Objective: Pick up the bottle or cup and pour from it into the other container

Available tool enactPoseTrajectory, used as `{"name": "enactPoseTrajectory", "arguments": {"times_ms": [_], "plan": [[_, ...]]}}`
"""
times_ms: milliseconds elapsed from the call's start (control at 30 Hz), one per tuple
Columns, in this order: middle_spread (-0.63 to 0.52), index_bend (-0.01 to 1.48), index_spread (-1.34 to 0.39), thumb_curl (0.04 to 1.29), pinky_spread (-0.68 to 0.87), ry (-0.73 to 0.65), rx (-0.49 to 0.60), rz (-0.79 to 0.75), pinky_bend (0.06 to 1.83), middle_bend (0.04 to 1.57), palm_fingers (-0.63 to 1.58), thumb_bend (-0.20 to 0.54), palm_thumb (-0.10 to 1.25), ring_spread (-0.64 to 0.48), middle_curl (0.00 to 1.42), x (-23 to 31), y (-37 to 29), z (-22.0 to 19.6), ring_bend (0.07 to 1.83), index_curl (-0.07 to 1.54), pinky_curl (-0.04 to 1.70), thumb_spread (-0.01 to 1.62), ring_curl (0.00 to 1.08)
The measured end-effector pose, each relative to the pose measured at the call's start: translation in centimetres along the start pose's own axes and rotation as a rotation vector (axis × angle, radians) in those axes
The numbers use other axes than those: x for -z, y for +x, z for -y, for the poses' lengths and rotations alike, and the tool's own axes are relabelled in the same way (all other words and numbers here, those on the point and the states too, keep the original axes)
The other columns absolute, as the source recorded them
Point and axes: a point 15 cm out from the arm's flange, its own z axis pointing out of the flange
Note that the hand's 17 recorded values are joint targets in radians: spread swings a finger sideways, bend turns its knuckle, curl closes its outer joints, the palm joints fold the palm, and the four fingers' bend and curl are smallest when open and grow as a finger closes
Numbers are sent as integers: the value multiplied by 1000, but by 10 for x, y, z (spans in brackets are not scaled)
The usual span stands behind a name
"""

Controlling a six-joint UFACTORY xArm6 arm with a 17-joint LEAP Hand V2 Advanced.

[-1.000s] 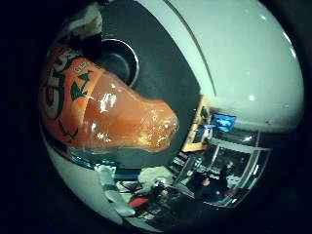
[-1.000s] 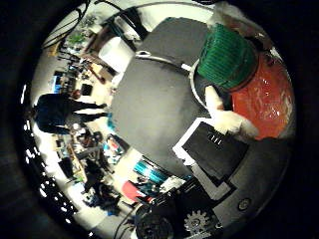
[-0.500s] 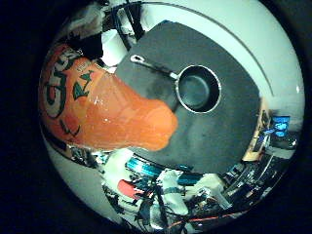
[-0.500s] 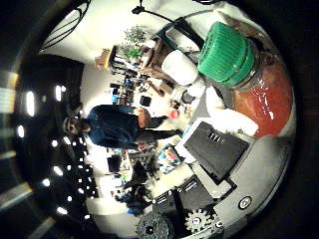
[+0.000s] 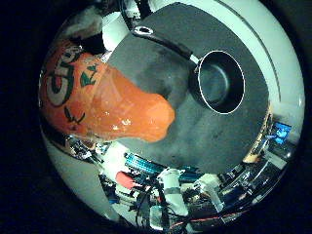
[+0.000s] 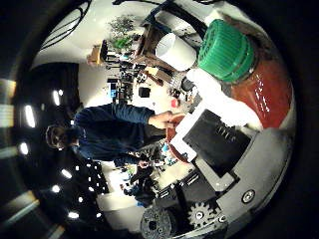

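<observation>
My hand [image 6: 214,144] is shut on an orange soda bottle [image 5: 107,102] with an orange and green label. The bottle fills much of the little finger side palm view, close to the palm and held in the air. The thumb side palm view shows its green screw cap [image 6: 227,50] on the orange neck, with a white fingertip [image 6: 206,97] and a black finger part against the bottle. A small dark saucepan [image 5: 219,83] with a long handle stands on a dark grey mat [image 5: 166,58], below and away from the bottle.
The mat has straight sides and corners. Beyond the mat's edge are cluttered benches and shelves [image 5: 166,180]. The thumb side palm view looks out into the room, with a white cylinder [image 6: 174,48] near the cap.
The hand has turned with the bottle in it, so both views have shifted. The thumb side view has swung off the mat and now looks into the room. The grip on the bottle looks the same.
</observation>
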Motion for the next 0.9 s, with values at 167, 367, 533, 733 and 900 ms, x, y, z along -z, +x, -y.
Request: {"name": "enactPoseTrajectory", "arguments": {"times_ms": [167,367,533,733,900], "plan": [[-225,639,-344,703,-351,-54,-7,-48,1154,963,1077,-31,956,-233,976,-19,17,-3,1185,1009,742,804,720],[-229,470,-374,659,-482,-104,-16,-65,997,865,922,-31,934,-251,913,-32,28,-9,1138,998,663,749,653],[-239,361,-391,637,-494,-117,-14,-72,903,778,730,-30,937,-251,880,-32,31,-12,1118,975,633,743,621],[-201,259,-464,593,-125,-139,8,-71,791,634,287,-28,926,-153,787,-27,32,-20,908,802,624,882,536],[-87,245,-451,545,308,-168,25,-64,758,391,109,-30,869,22,607,-10,31,-36,652,626,553,945,405]]}}
